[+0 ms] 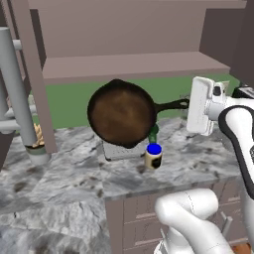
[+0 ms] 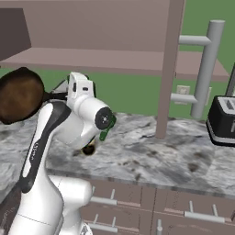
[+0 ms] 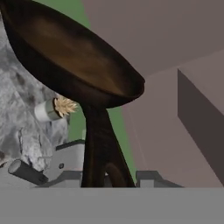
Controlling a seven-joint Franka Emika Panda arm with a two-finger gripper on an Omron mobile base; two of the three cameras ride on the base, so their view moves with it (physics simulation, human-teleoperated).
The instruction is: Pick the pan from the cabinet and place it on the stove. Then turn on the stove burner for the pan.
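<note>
The pan (image 1: 120,112), round and dark with a brownish inside, hangs tilted in the air in front of the open cabinet (image 1: 129,64), above the counter. Its long thin handle (image 1: 171,105) points right into my gripper (image 1: 191,104), which is shut on the handle's end. From the right base view the pan (image 2: 18,94) is at the far left with the gripper (image 2: 62,95) beside it. In the hand view the handle (image 3: 98,144) rises from between my fingers to the pan's bowl (image 3: 70,57). The stove is out of view.
A marble counter (image 1: 59,188) lies under the pan, with a blue-lidded jar (image 1: 154,155), a green bottle (image 1: 153,133) and a grey block (image 1: 119,149). The open cabinet door's grey bar handle (image 1: 12,89) stands at left. A toaster (image 2: 222,119) sits far right.
</note>
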